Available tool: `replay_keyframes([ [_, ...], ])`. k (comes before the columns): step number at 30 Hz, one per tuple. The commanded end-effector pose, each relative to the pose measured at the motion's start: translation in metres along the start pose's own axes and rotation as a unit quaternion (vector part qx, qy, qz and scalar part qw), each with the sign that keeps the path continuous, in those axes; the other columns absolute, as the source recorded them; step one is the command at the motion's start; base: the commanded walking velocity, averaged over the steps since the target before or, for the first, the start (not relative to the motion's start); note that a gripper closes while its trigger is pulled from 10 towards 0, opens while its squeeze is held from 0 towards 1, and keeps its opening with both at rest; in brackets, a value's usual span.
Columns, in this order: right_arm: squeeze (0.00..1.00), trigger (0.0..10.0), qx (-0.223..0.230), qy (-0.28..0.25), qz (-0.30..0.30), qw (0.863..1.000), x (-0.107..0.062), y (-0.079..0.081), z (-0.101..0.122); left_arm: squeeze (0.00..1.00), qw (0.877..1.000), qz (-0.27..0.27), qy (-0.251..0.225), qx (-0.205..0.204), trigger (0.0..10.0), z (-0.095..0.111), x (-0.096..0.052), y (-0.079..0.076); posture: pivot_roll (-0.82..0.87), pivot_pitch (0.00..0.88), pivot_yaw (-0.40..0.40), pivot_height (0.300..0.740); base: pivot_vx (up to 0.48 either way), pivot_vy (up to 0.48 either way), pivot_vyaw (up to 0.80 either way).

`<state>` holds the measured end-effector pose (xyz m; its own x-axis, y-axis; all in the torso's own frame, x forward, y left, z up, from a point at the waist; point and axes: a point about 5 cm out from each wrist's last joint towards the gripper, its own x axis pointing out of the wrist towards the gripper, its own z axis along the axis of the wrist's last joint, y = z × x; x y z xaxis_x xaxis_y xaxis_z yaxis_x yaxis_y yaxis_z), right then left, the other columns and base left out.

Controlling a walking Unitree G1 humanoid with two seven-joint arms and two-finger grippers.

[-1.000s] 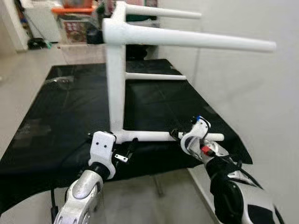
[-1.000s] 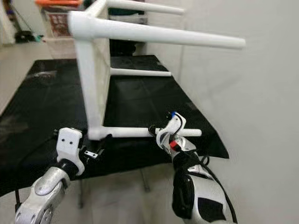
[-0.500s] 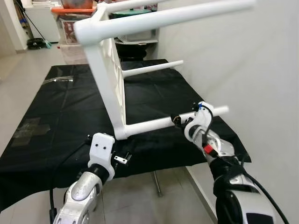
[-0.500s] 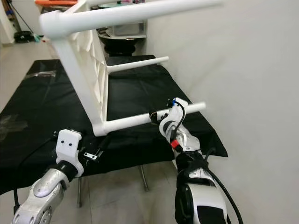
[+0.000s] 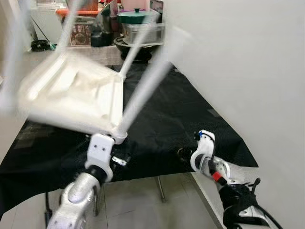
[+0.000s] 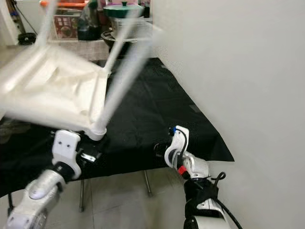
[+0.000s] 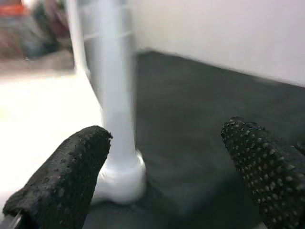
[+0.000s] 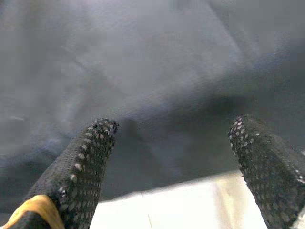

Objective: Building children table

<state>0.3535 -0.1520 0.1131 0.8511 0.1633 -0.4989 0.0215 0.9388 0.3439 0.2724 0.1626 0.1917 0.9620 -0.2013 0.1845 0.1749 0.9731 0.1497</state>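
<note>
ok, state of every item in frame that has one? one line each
White table: upside down and tilted, legs up, motion-blurred, near corner low on the black cloth.
Left gripper: open, empty, just short of the base of a table leg.
Right gripper: open, empty, over the cloth's near edge.
Black cloth: spread flat, wrinkled.
Pot: lid on.

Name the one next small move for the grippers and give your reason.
Probably hold both grippers back and wait. The white table is motion-blurred, tipping over the black cloth; the left gripper and right gripper both stand open and hold nothing, so reaching in now risks a knock.
</note>
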Motion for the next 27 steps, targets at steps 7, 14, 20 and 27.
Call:
replay_keyframes([
  [7,1.0,10.0,-0.049,-0.043,0.037,0.997,-0.011,0.016,0.015,0.0,0.999,0.049,0.014,0.014,10.0,-0.004,-0.009,0.028,0.08,0.0,-0.059,0.74,0.0,0.0,0.0],
  [14,1.0,10.0,-0.058,-0.05,0.025,0.997,-0.016,0.014,0.013,0.0,0.999,0.044,0.02,0.001,10.0,-0.007,-0.012,0.019,0.08,0.0,-0.06,0.74,0.0,0.0,0.0],
  [20,1.0,10.0,-0.064,-0.091,0.044,0.993,-0.024,0.015,0.02,0.0,0.999,0.039,0.022,-0.004,10.0,-0.008,-0.01,0.017,0.08,0.0,-0.054,0.74,0.0,0.0,0.0],
  [27,0.0,10.0,-0.098,-0.192,0.157,0.964,-0.051,0.044,0.036,0.0,0.998,0.051,0.028,-0.023,10.0,-0.012,-0.014,0.012,0.08,0.0,-0.051,0.74,0.0,0.0,0.0],
])
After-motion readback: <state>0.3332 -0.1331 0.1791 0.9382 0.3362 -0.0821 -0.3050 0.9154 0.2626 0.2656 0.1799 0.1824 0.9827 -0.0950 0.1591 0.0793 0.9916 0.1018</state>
